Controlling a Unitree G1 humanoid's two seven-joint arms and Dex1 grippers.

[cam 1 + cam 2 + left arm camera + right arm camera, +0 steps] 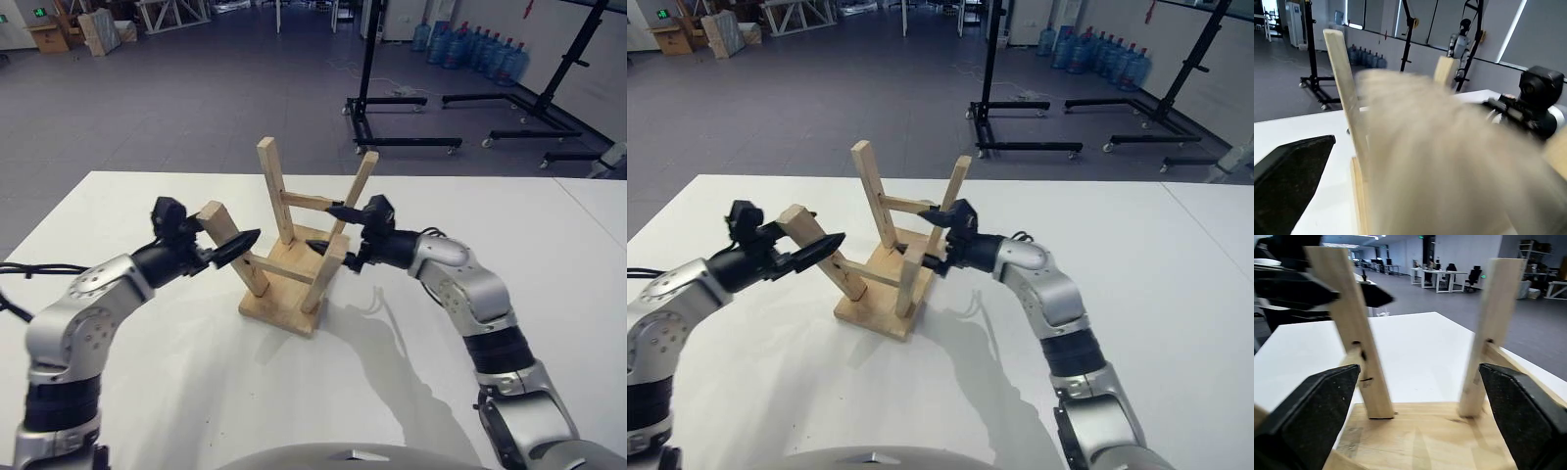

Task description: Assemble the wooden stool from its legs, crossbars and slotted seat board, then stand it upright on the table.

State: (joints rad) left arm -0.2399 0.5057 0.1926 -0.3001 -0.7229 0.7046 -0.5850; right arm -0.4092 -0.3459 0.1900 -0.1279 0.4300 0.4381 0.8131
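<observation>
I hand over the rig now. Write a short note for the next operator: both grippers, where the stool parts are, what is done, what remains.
Left gripper: at the near left leg; grip unclear.
Right gripper: fingers wide open beside the right legs, holding nothing.
Stool: upside down mid-table, seat board flat on it, four legs up, crossbars fitted between them.
Done: assembly looks complete.
Left: turn the stool over and stand it upright.
</observation>
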